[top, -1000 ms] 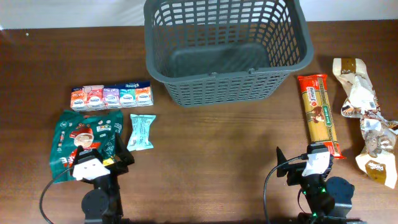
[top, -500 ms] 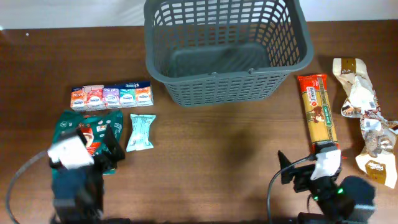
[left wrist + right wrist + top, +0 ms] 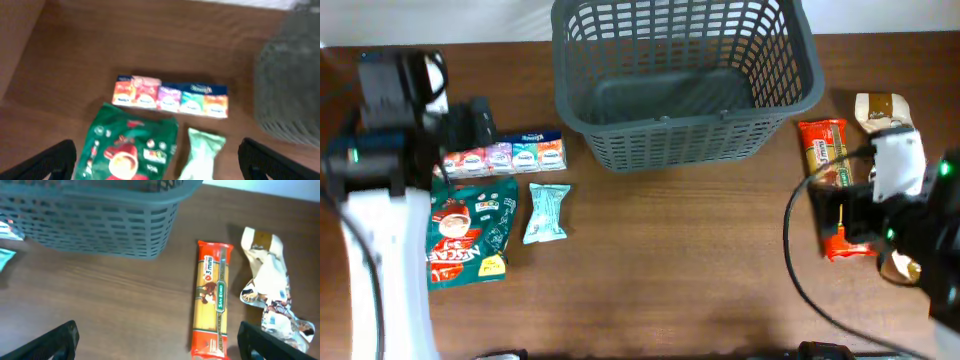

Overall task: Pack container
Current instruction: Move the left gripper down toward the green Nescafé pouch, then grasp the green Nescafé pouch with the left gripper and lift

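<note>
The dark grey plastic lattice basket stands at the far middle of the brown wooden surface. The left gripper hangs spread wide above a row of colourful tissue packs and a green coffee bag. The right gripper, equally wide, hovers near a long orange spaghetti packet just right of the basket.

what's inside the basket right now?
Nothing visible: the overhead view shows the basket floor bare. The far rim is cut off at the frame's top edge, and the near lattice wall partly screens the strip of floor just behind it.
</note>
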Tool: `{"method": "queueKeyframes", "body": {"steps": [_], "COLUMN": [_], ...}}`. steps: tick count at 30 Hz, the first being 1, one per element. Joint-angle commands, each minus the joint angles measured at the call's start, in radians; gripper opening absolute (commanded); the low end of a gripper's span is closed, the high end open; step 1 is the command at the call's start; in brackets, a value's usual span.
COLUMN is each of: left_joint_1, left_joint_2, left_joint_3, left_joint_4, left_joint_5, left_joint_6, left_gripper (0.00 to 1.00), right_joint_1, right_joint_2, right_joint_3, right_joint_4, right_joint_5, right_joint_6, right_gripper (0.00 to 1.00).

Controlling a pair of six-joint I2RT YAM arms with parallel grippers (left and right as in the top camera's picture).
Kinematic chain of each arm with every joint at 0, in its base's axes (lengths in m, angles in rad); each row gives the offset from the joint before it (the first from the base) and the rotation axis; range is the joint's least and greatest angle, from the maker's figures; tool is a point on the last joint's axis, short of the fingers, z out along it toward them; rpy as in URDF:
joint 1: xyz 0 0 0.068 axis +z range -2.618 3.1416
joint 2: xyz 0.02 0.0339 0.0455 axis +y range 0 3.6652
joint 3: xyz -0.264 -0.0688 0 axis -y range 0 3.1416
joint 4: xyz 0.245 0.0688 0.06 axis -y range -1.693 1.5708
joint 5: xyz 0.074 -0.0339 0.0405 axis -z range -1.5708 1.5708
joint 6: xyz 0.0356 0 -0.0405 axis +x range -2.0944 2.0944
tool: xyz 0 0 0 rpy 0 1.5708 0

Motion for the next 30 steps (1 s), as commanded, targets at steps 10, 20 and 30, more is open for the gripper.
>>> {"method": "queueKeyframes", "body": {"steps": [10, 20, 30], "left_joint_1": [0.022, -0.064, -0.097], "left_joint_2": [0.209, 0.261, 0.264], "left_joint_3": [0.048, -0.232, -0.496], "left_joint_4": [-0.187, -0.226, -0.074], "left_joint_5": [0.037, -0.107, -0.219], "left_joint_6": [-0.014, -0.117, -0.177], "left_gripper": [0.99, 0.99, 0.98], "right_joint_1": [0.005, 0.005, 0.005], "right_joint_2": [0.241, 0.369, 0.370], "right_joint_3": [0.070, 0.070, 0.070], "right_joint_4": [-0.023, -0.020, -0.020], "right_joint_5": [-0.020, -0.020, -0.019], "right_joint_6": [0.218, 0.245, 0.244], "right_gripper": [0.99, 0.99, 0.99]}}
